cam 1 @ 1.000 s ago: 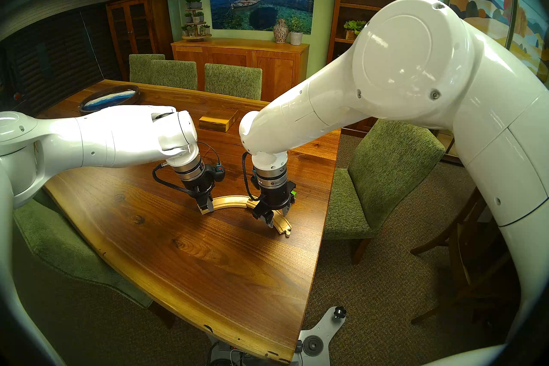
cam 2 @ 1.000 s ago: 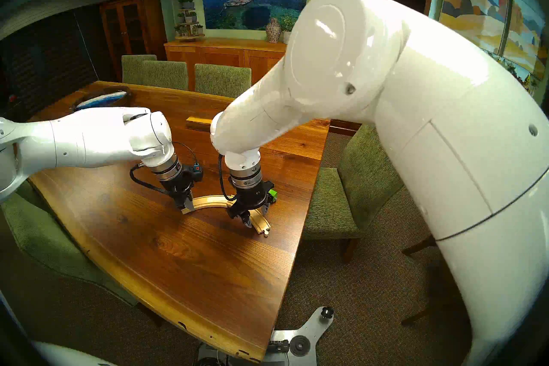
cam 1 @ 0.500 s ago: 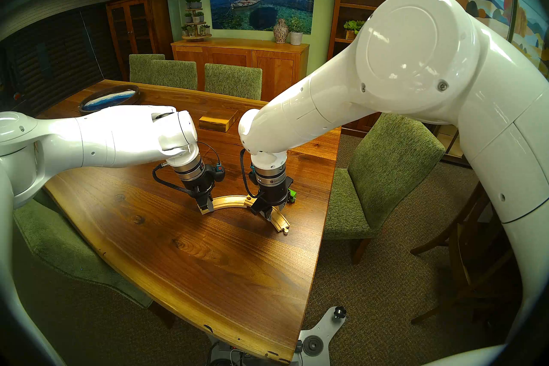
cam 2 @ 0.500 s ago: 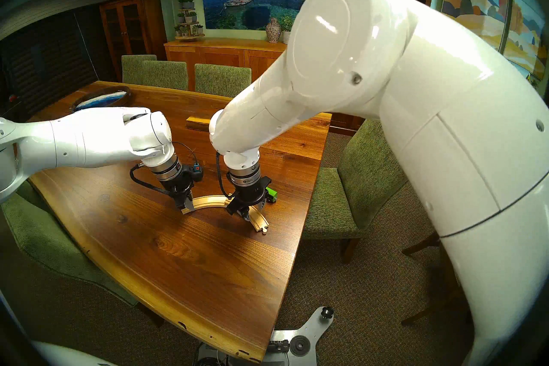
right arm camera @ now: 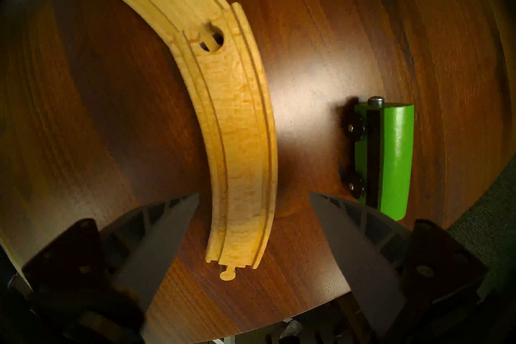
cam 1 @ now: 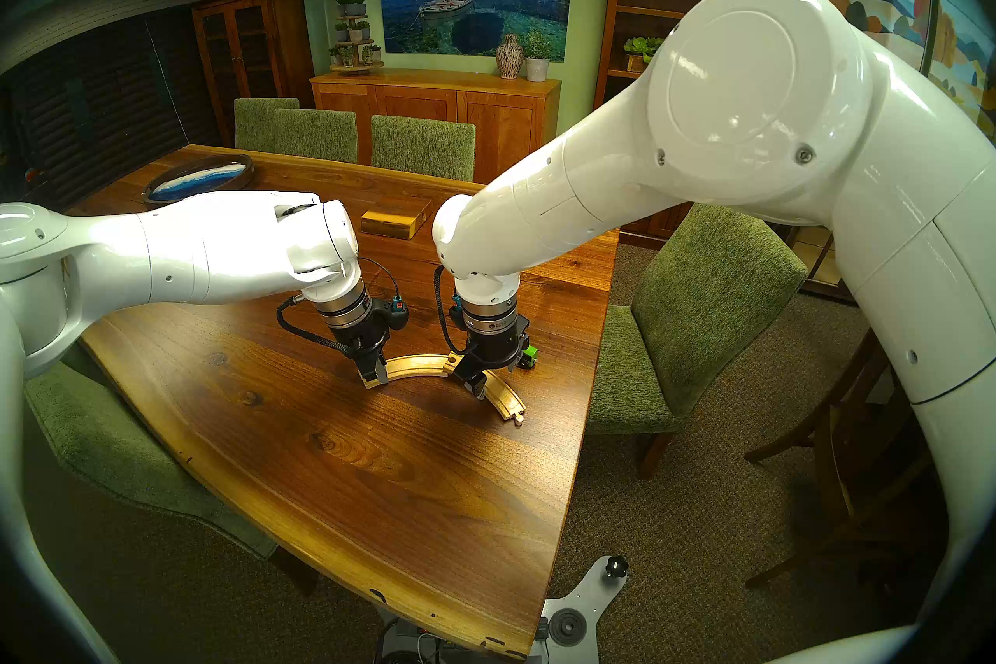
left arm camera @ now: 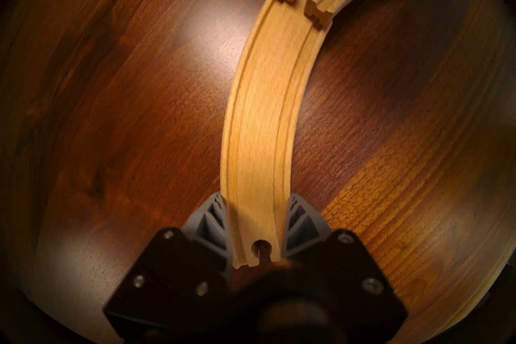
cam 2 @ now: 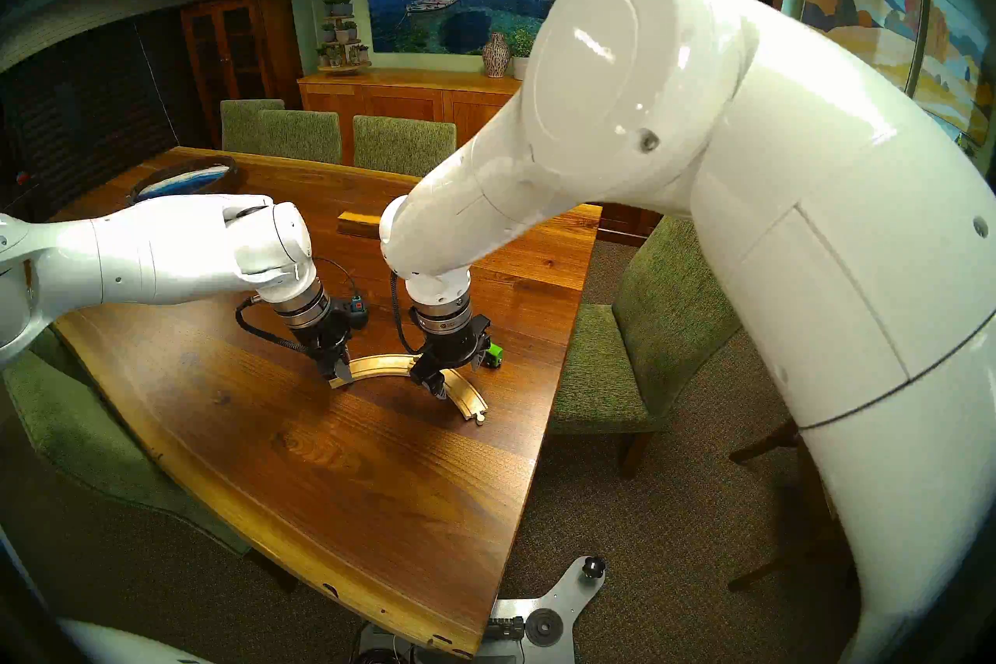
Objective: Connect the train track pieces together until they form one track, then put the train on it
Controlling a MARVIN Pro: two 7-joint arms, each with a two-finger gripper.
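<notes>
Two pale grooved curves lie on the table as one arc. My left gripper is shut on the socket end of the left track piece. At the joint, the socket end of the right track piece rides on top of the left piece's end. My right gripper hovers open over the right piece, one finger on each side, touching nothing. The green train lies on its side just right of the right piece, wheels toward it.
A rectangular wooden box sits further back on the table, and a dark round tray at the far left. The table's right edge runs close to the train. Green chairs surround the table.
My right gripper narrowed on the right piece, then opened wide again, while turning and shifting slightly back and left. The right piece slid a little toward the left one. The left arm stayed still.
</notes>
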